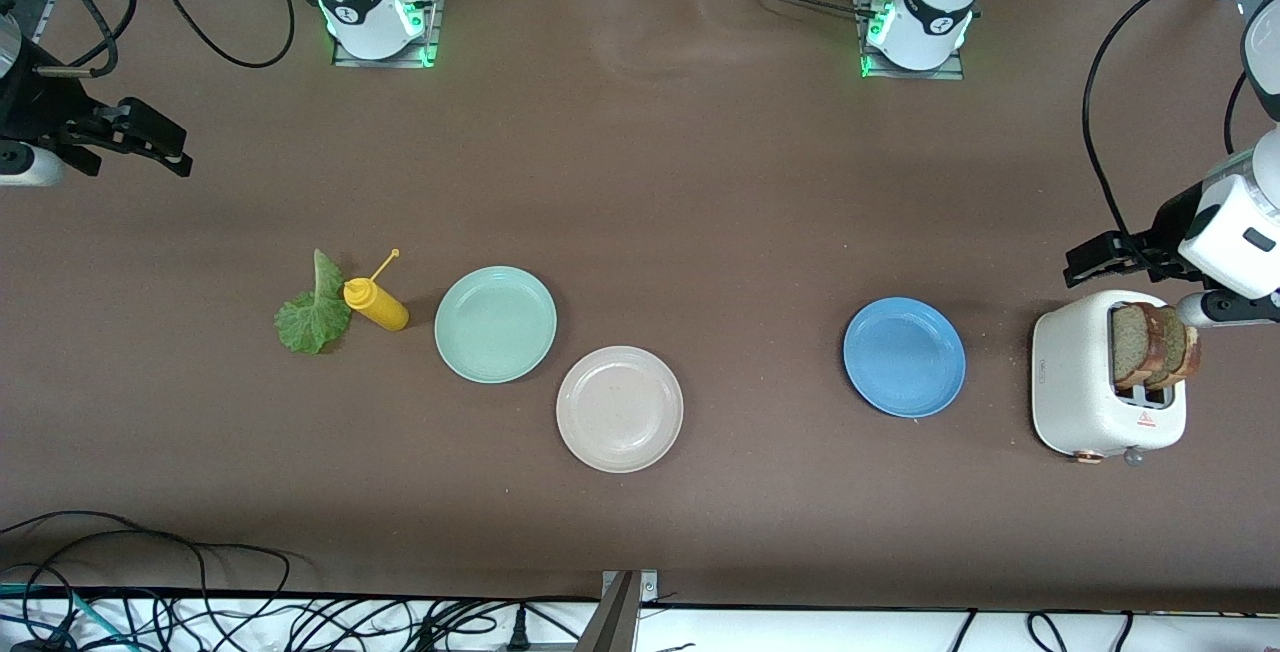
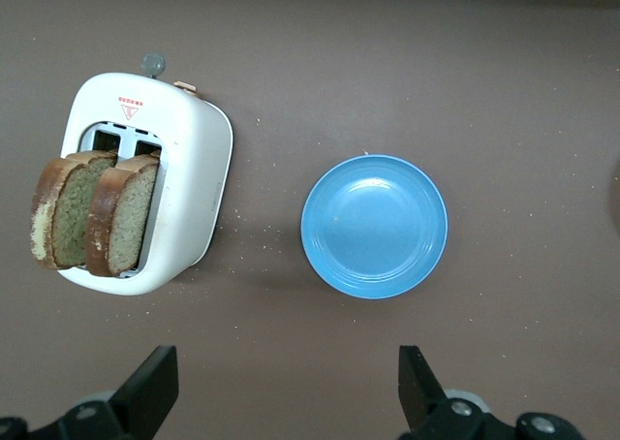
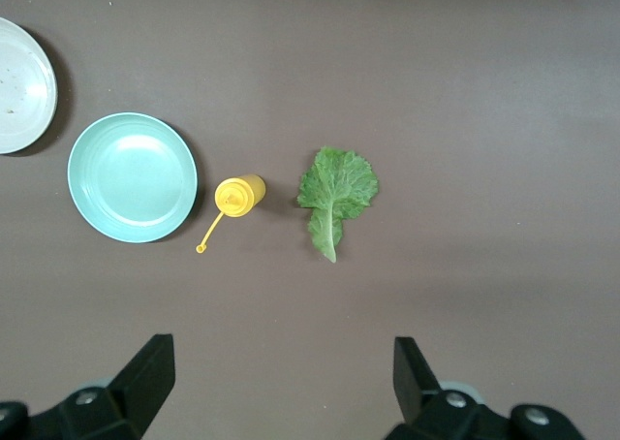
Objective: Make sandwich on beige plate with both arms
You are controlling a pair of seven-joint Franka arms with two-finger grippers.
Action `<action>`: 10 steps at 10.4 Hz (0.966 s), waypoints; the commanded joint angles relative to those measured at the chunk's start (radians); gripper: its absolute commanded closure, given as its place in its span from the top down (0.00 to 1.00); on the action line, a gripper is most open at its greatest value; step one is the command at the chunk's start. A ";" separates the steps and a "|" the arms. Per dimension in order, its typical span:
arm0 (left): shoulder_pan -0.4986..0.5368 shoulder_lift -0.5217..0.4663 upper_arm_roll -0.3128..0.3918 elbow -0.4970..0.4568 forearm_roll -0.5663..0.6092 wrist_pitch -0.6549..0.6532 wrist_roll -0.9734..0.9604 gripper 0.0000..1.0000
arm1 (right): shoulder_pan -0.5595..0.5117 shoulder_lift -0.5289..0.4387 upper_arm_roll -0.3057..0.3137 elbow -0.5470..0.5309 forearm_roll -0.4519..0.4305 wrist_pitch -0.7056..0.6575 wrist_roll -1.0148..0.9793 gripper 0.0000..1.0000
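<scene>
The beige plate lies bare near the table's middle; its edge also shows in the right wrist view. Two tan bread slices stand in a white toaster at the left arm's end; they also show in the left wrist view. A green lettuce leaf lies flat toward the right arm's end, also in the right wrist view. My left gripper is open and empty, up over the table by the toaster. My right gripper is open and empty, high over the right arm's end.
A mint green plate lies beside the beige plate. A yellow squeeze bottle lies between it and the lettuce. A blue plate lies beside the toaster, also in the left wrist view. Cables run along the table's near edge.
</scene>
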 commanded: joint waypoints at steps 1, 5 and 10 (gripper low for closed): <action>0.011 -0.007 0.003 -0.006 -0.018 -0.010 0.029 1.00 | 0.002 -0.004 -0.001 0.016 0.009 -0.015 0.015 1.00; 0.018 -0.007 0.005 -0.005 -0.014 -0.020 0.029 1.00 | 0.002 -0.002 -0.001 0.018 0.008 -0.008 0.009 1.00; 0.098 0.017 0.008 0.009 0.013 -0.017 0.188 1.00 | -0.007 0.004 -0.007 0.018 0.012 0.000 0.015 1.00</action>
